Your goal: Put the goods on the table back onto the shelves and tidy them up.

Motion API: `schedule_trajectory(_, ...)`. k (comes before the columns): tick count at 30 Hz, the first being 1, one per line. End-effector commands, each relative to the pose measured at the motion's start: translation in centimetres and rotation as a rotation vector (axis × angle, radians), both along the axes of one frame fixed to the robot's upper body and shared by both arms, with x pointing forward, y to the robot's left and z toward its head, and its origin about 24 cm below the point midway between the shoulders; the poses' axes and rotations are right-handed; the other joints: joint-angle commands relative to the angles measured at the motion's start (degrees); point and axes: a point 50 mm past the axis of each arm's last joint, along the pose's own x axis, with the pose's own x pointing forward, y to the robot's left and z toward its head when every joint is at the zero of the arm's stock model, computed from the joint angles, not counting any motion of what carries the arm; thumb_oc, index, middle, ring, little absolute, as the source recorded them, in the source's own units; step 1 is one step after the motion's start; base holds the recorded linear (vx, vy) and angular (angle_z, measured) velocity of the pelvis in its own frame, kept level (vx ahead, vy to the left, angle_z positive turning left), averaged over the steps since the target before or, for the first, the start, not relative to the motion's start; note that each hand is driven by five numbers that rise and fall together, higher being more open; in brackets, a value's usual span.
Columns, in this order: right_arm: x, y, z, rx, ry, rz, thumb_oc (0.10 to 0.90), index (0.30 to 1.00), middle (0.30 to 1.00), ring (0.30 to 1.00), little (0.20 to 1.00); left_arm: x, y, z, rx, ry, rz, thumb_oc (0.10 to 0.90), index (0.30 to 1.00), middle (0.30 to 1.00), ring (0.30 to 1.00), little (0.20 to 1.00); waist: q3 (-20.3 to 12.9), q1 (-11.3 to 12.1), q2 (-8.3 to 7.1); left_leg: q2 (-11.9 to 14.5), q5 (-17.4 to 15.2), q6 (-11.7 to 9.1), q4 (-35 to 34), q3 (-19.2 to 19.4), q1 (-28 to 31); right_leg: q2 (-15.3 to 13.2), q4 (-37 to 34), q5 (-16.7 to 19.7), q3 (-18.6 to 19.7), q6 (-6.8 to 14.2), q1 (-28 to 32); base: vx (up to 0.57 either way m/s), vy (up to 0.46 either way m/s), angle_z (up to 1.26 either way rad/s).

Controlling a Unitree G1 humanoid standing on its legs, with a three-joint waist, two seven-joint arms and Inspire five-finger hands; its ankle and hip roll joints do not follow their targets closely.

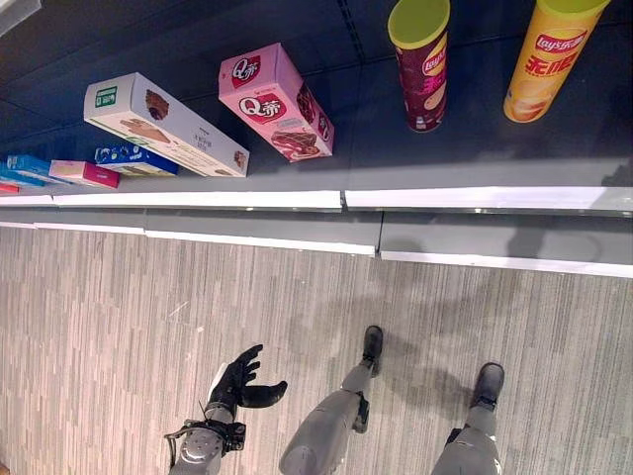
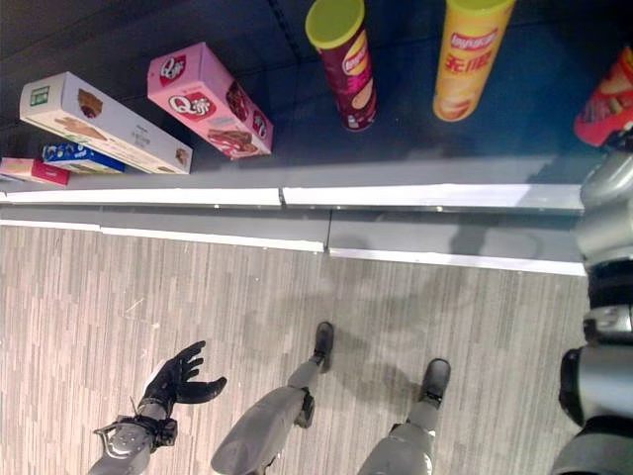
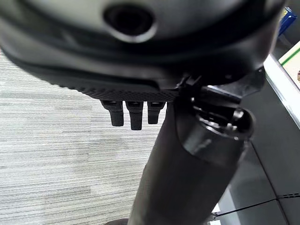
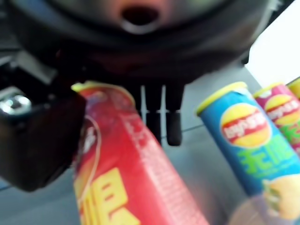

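1. Red chip can [image 4: 126,168]: sits in the right hand [image 4: 42,136], thumb on one side and fingers [image 4: 161,112] on the far side, over the grey shelf [image 4: 201,164]. In the right eye view its red body [image 2: 608,99] shows at the right edge above the right arm.
2. Right hand: closed around the red chip can, grip narrow.
3. Blue chip can [image 4: 243,136]: stands on the shelf just beside the held can; further cans with yellow lids stand behind it at the view's edge.
4. Yellow chip can [image 1: 549,54] and maroon chip can [image 1: 420,64]: both upright on the dark shelf [image 1: 475,158], near each other but apart.
5. Pink box [image 1: 277,99]: stands upright on the shelf, to the left of the maroon can.
6. White box [image 1: 163,124]: tall, stands upright left of the pink box, well apart from the cans.
7. Small blue box [image 1: 134,158] and small pink box [image 1: 84,173]: lie further left, near the shelf edge.
8. Left hand [image 1: 242,381]: hangs low over the wood-pattern floor [image 1: 119,317], fingers relaxed and spread, holding nothing.
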Motion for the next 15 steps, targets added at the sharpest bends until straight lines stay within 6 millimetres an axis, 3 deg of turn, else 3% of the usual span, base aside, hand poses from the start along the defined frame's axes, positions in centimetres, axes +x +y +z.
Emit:
schedule_trajectory(1, -5.13, 0.42, 7.41, -0.235, -0.217, -0.083, 0.4, 0.3, 0.3, 0.3, 0.3, -0.21, 1.07, 0.56, 0.044, -0.033, -0.002, 0.8, 0.9, 0.9, 0.9, 0.9, -3.06, 1.75, 0.4, 1.56, -6.81, -2.32, 0.1, -1.1, 3.92, 1.23, 8.23, -1.26, 1.85, -1.44, -9.56, 0.0, 0.0, 0.0)
schedule_trajectory(15, -4.33, 0.22, 7.12, -0.199, -0.197, -0.07, 0.4, 0.3, 0.3, 0.3, 0.3, -0.08, 1.15, 0.93, 0.038, -0.057, 0.017, 0.8, 0.9, 0.9, 0.9, 0.9, -1.95, 2.2, 0.65, 2.13, -6.29, -2.61, 0.1, -1.09, 2.72, 1.66, 10.45, -2.26, 2.29, -1.94, -12.24, -0.01, -0.012, -0.01)
